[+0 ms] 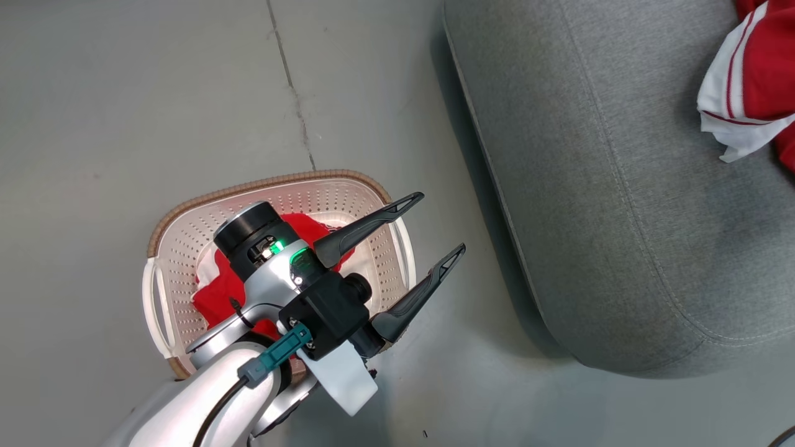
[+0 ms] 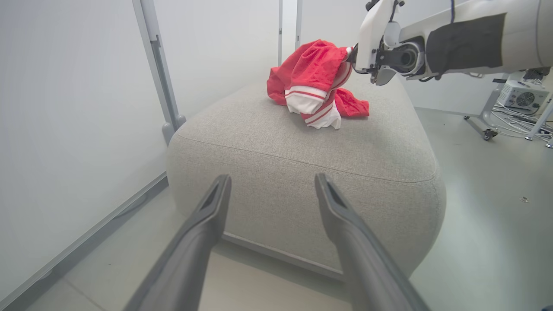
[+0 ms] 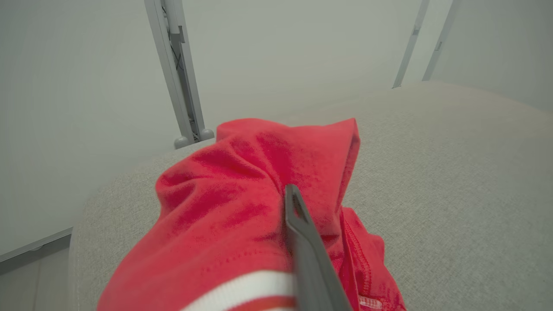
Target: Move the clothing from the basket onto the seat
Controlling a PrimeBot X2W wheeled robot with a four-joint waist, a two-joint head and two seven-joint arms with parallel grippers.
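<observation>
Two heaps of clothing (image 1: 214, 297): one in the basket (image 1: 180, 248), mostly hidden under my left gripper (image 1: 440, 223), fingers spread; the other on the seat (image 1: 621, 186), far right, cut off, pinched by my right gripper (image 3: 288, 190). Bare floor (image 1: 472, 372) separates basket and seat edge.

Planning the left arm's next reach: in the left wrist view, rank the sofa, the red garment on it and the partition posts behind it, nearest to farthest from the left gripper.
1. the sofa, straight ahead of the left gripper, near end facing its fingers.
2. the red garment, on the sofa's top, farther back.
3. the partition posts, behind the sofa, top centre.
</observation>
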